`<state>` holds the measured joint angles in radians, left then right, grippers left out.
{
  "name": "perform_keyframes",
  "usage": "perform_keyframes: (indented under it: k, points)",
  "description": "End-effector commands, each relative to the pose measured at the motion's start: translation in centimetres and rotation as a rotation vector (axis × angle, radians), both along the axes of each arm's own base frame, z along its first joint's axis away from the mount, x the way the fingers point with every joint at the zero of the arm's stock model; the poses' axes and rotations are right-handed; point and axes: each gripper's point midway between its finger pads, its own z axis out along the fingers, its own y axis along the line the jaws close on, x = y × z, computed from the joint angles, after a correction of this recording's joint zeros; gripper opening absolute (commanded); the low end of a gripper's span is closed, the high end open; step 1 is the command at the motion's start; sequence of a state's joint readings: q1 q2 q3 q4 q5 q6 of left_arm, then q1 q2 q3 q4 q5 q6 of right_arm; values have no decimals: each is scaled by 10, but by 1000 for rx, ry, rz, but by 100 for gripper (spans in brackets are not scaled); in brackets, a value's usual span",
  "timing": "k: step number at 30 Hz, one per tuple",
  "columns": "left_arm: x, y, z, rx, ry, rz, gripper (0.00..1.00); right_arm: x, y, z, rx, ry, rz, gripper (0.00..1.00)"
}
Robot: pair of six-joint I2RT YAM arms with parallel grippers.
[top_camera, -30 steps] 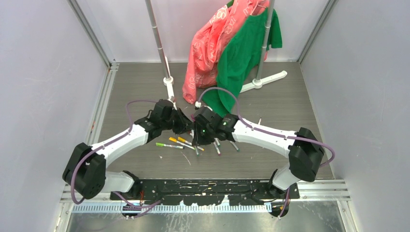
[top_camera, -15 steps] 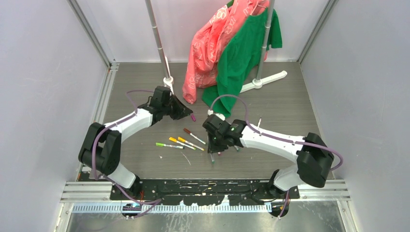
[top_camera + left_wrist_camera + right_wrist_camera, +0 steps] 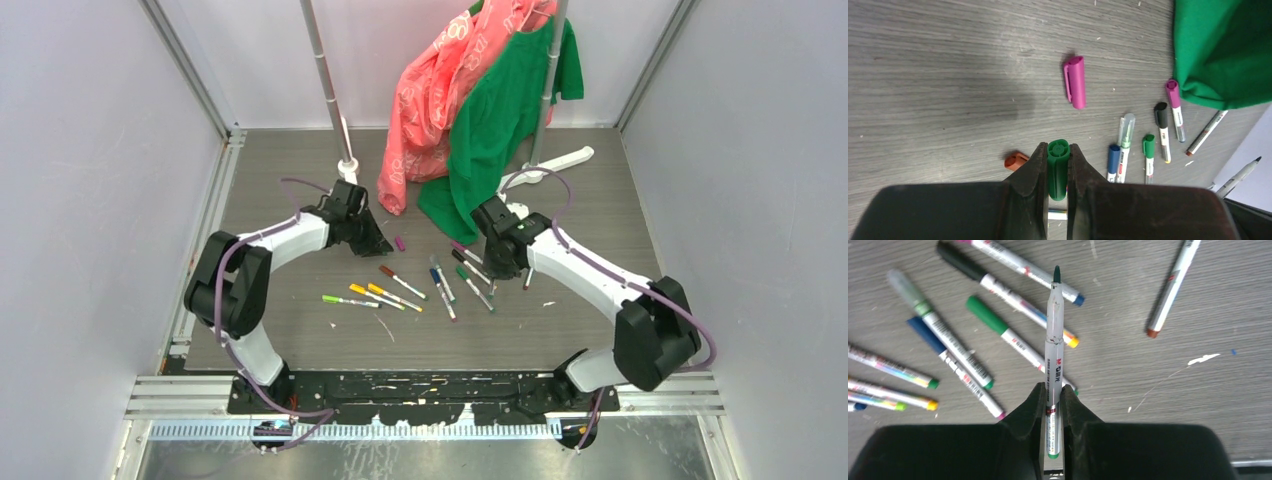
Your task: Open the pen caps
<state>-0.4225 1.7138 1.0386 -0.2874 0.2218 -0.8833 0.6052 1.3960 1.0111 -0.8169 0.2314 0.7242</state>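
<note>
My left gripper is shut on a green pen cap, which stands clear of any pen. It shows in the top view left of centre. A loose magenta cap lies just beyond it, and a pen with an orange-brown cap on lies by the left finger. My right gripper is shut on an uncapped green-tipped pen held above the table; it shows in the top view right of centre. Several capped pens lie on the table to its left, also in the top view.
A green shirt and a red garment hang from a rack at the back, the green hem reaching the table. The rack's grey pole and white foot stand behind. An uncapped brown-tipped pen lies alone.
The two grippers were together over the pens a second ago. They have pulled apart: the left went back-left with the green cap, the right went back-right with the pen.
</note>
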Motion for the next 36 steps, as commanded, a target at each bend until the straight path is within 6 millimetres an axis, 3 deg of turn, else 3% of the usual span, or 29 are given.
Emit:
perform_keyframes:
  k: [1, 10, 23, 33, 36]
  points:
    - [15, 0, 3, 46, -34, -30, 1, 22, -19, 0, -84, -13, -39, 1]
    - [25, -1, -12, 88, -7, -53, 9, 46, -50, -23, -148, 44, -117, 1]
    - [32, -6, -33, 97, 32, -54, 28, 60, -78, -54, -221, 122, -174, 2]
    - [26, -3, -41, 105, 59, -50, 37, 66, -90, -69, -259, 159, -196, 12]
    - [24, -1, -41, 113, 65, -46, 39, 65, -91, -72, -268, 168, -194, 20]
